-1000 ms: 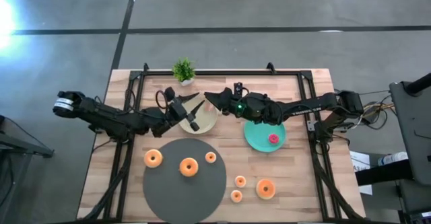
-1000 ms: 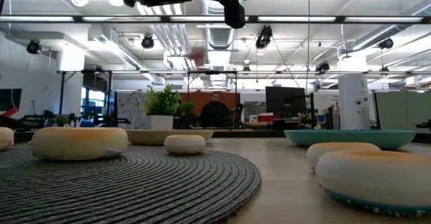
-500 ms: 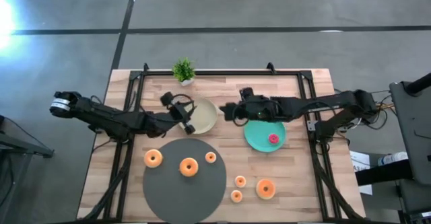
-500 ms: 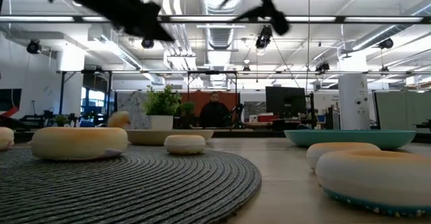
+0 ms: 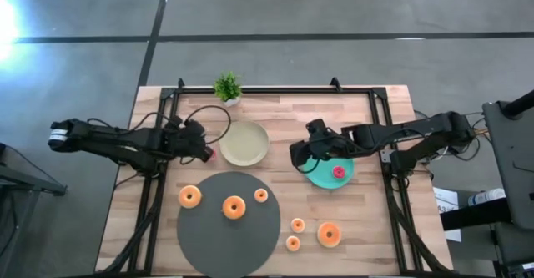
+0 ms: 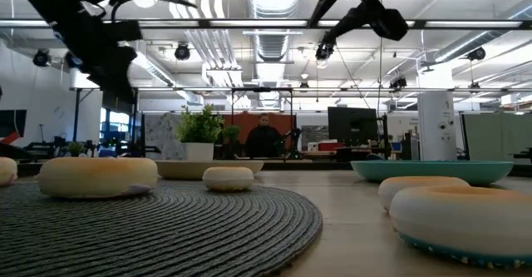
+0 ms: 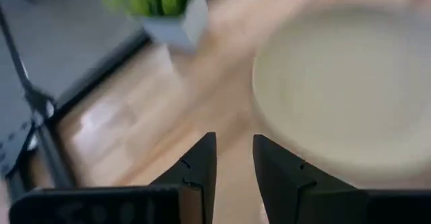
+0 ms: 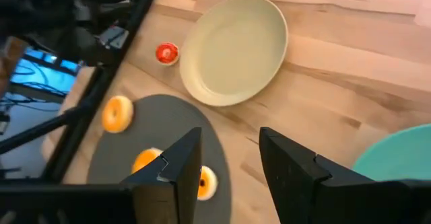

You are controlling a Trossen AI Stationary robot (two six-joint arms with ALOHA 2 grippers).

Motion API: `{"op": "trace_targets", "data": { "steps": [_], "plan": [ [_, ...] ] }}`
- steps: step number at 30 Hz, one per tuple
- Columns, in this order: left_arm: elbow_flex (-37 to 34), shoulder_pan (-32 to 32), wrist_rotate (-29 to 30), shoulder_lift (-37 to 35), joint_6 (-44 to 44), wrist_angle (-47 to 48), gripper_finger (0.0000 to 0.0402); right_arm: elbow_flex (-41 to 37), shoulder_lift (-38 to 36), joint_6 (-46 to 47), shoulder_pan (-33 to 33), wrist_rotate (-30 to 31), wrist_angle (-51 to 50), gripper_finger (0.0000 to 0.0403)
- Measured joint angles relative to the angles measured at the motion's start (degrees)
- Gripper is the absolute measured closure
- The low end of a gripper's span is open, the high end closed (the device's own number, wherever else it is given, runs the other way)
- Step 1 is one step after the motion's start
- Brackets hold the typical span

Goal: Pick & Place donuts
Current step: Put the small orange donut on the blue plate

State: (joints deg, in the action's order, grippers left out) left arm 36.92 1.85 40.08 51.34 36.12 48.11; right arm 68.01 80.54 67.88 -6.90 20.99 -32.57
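My left gripper (image 5: 205,149) hovers over the table just left of the beige plate (image 5: 244,143), open by a narrow gap (image 7: 234,162) and empty. A small red-frosted donut (image 8: 166,53) lies on the wood against that plate's left rim. My right gripper (image 5: 297,155) hangs open and empty (image 8: 230,158) at the left edge of the teal plate (image 5: 321,174), which holds another red donut (image 5: 338,173). Three donuts (image 5: 234,207) lie on or at the dark mat (image 5: 229,228). Three more donuts (image 5: 329,235) rest on the wood near the front right.
A small potted plant (image 5: 227,88) stands at the far edge behind the beige plate. A black frame runs along the table's far and side edges (image 5: 275,89). Bare wood lies between the two plates (image 5: 284,123).
Both grippers have drawn back from over the beige plate: the left toward the table's left edge, the right toward the right and near side, ending at the teal plate. The small red donut beside the beige plate now shows where the left gripper stood.
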Motion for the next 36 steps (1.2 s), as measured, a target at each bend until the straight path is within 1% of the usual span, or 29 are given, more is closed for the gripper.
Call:
{"op": "trace_targets", "data": {
  "steps": [2, 4, 6, 9, 11, 14, 17, 20, 24, 28, 36],
  "plan": [
    [1.1, 0.0, -4.3, 0.0, -0.4, 4.5, 0.0328, -0.1, 0.2, -1.0, 0.0, -0.3, -0.2, 0.0264],
    [1.2, 0.0, -9.3, 0.2, -0.2, 6.8, 0.0325, -0.3, 0.5, -2.0, 0.0, -1.1, 0.5, 0.0264],
    [0.0, 0.0, -12.4, -0.1, 1.9, 5.9, 0.0318, -0.6, 0.7, -3.0, 0.0, -1.6, 0.2, 0.0264],
    [-2.3, -1.7, -15.1, -1.3, 6.5, 3.5, 0.0298, -0.8, 1.1, -4.3, 0.0, -1.7, 0.2, 0.0264],
    [-4.0, -4.6, -19.8, -1.8, 9.6, 3.3, 0.0285, -0.8, 1.0, -5.1, 0.0, -1.8, 0.2, 0.0264],
    [-7.4, -11.9, -28.5, -1.8, 14.7, 2.9, 0.0275, -0.8, 1.1, -5.8, 0.0, -2.0, 0.2, 0.0264],
    [-10.2, -19.6, -34.1, -1.8, 13.7, -1.2, 0.0274, -0.8, 1.1, -6.6, 0.0, -2.0, 0.2, 0.0264],
    [-10.8, -25.7, -38.0, -1.7, 10.5, -6.1, 0.0274, -0.8, 1.1, -6.6, 0.0, -2.0, 0.2, 0.0264],
    [-10.4, -30.2, -41.6, -1.2, 6.3, -6.6, 0.0274, -0.8, 1.1, -6.6, -0.4, -2.0, 0.2, 0.0264],
    [-11.1, -31.2, -48.3, 1.0, 4.8, -7.8, 0.0274, -0.8, 1.1, -6.6, -0.7, -2.0, 0.2, 0.0264],
    [-11.6, -31.1, -48.7, 6.9, 3.1, -10.2, 0.0274, -0.8, 1.1, -7.3, -0.7, -1.6, 0.2, 0.0264]
  ]
}}
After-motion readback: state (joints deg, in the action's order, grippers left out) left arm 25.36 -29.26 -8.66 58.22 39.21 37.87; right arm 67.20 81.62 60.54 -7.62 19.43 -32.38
